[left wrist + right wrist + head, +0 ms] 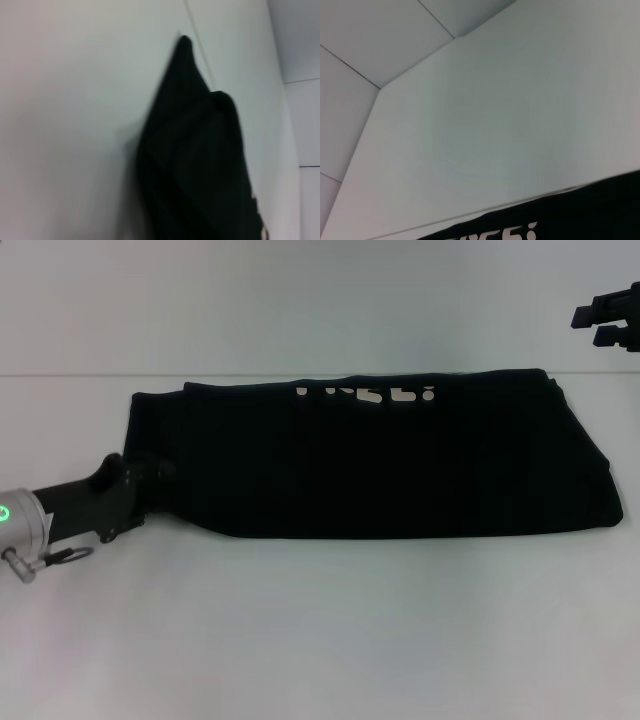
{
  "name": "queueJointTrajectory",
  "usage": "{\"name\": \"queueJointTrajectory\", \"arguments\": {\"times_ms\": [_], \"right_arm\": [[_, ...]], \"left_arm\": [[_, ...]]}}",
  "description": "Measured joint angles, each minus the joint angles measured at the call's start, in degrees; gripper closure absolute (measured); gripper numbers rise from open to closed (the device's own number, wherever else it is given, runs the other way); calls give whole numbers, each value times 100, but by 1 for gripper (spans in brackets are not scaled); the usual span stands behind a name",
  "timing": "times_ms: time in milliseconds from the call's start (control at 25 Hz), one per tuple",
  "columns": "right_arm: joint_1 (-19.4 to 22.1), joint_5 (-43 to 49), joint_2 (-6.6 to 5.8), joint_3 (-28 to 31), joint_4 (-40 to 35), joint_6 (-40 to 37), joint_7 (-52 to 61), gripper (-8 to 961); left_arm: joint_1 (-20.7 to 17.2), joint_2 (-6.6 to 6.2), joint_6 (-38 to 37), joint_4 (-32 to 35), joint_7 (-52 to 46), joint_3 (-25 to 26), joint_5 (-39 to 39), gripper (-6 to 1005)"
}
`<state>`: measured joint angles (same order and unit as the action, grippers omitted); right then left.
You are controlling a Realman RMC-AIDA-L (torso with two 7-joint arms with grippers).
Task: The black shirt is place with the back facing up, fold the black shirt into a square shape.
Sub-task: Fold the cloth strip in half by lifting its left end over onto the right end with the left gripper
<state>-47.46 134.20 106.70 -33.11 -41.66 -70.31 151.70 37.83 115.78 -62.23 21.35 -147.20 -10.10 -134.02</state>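
Note:
The black shirt (380, 460) lies on the white table (300, 640) as a long band folded lengthwise, running left to right. Part of its white print (365, 393) peeks out along the far fold edge. My left gripper (160, 475) is at the shirt's near left corner, its tip against the black cloth. In the left wrist view the shirt (200, 160) shows as layered folds ending in a point. My right gripper (598, 325) hangs open above the far right, off the cloth. The right wrist view catches the shirt's edge (600, 210) and print (505, 234).
A seam in the table runs just behind the shirt, with more white tabletop beyond. Bare white tabletop stretches in front of the shirt toward me.

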Motion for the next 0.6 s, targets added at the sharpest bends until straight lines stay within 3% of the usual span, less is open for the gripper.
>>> {"name": "queueJointTrajectory", "arguments": {"times_ms": [600], "right_arm": [[4, -9, 0, 42, 0, -22, -3, 489]], "left_arm": [[274, 46, 586, -324, 68, -231, -72, 479]]}}
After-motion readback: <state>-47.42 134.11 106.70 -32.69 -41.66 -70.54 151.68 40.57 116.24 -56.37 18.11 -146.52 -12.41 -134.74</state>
